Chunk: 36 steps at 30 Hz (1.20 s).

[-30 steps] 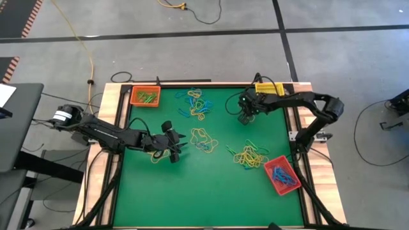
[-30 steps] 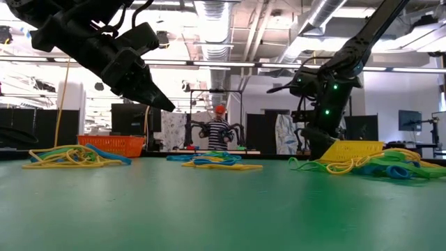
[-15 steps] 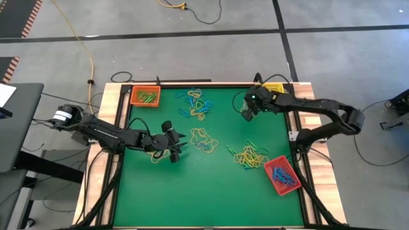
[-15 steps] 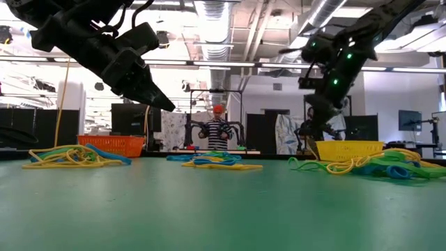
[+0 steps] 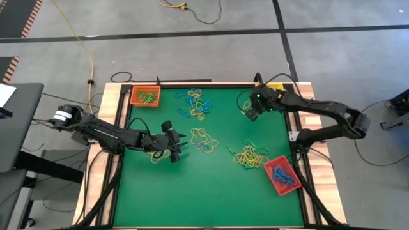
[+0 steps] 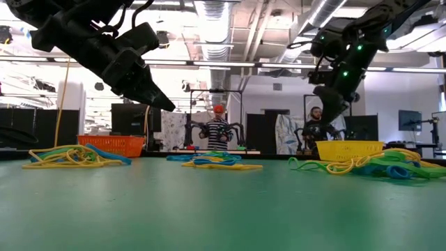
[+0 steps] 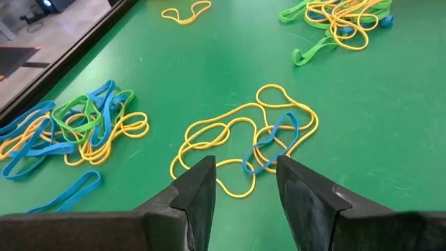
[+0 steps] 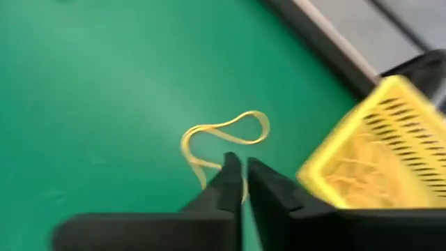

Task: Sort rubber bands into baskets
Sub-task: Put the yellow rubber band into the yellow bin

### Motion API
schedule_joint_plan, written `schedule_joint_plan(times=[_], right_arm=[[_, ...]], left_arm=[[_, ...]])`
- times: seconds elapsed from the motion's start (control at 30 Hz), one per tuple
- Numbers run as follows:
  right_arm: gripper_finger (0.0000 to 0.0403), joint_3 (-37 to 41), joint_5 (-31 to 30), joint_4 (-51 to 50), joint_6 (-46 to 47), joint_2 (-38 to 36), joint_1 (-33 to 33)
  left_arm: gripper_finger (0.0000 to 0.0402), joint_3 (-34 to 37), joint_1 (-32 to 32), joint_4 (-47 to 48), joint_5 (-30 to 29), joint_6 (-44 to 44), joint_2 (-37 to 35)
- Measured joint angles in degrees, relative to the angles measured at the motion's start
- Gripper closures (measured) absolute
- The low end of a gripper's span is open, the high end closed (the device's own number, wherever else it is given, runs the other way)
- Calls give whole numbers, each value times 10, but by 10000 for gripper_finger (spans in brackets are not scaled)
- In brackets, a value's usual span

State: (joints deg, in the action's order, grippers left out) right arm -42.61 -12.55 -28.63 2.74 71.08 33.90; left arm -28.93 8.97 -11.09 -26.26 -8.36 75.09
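Note:
Rubber bands in yellow, blue and green lie in loose heaps point(image 5: 195, 103), point(image 5: 203, 139), point(image 5: 249, 155) on the green mat. My left gripper point(image 7: 244, 171) hovers open above a heap of yellow bands with a blue one point(image 7: 245, 139), clear of the mat point(image 6: 160, 101). My right gripper point(image 8: 242, 174) hangs high at the far right point(image 5: 250, 114), beside the yellow basket point(image 8: 380, 150), with a slim gap between its fingers. A single yellow rubber band point(image 8: 226, 132) shows just past its fingertips, over the mat. My right gripper points steeply down from above. One end of the yellow band point(image 8: 203, 171) runs behind a fingertip point(image 8: 226, 174). I cannot tell whether the band hangs from that finger or lies loose on the mat below.
An orange basket point(image 5: 146, 96) with green bands stands at the far left corner. A red basket point(image 5: 282, 175) with blue bands stands at the near right. My right arm covers part of the yellow basket point(image 5: 276, 86). People stand in the room beyond the table point(image 6: 219, 129).
My right gripper has risen from the mat to well above it and tipped a little, staying near the yellow basket. My left arm has kept still.

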Motion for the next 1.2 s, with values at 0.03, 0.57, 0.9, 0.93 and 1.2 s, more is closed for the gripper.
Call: schedule_joint_plan(times=[0.03, 0.57, 0.9, 0.93, 1.2], right_arm=[[296, 0, 5, -3, -1, 9, 0], [160, 0, 36, 100, -11, 176, -16], [263, -4, 28, 108, -14, 226, -8], [285, -3, 26, 108, -15, 227, -8], [385, -1, 17, 104, -19, 207, -8]], left_arm=[[260, 0, 0, 0, 0, -2, 0], [260, 0, 0, 0, 1, -5, 0], [260, 0, 0, 0, 1, -5, 0], [260, 0, 0, 0, 2, -5, 0], [260, 0, 0, 1, 3, -4, 0]])
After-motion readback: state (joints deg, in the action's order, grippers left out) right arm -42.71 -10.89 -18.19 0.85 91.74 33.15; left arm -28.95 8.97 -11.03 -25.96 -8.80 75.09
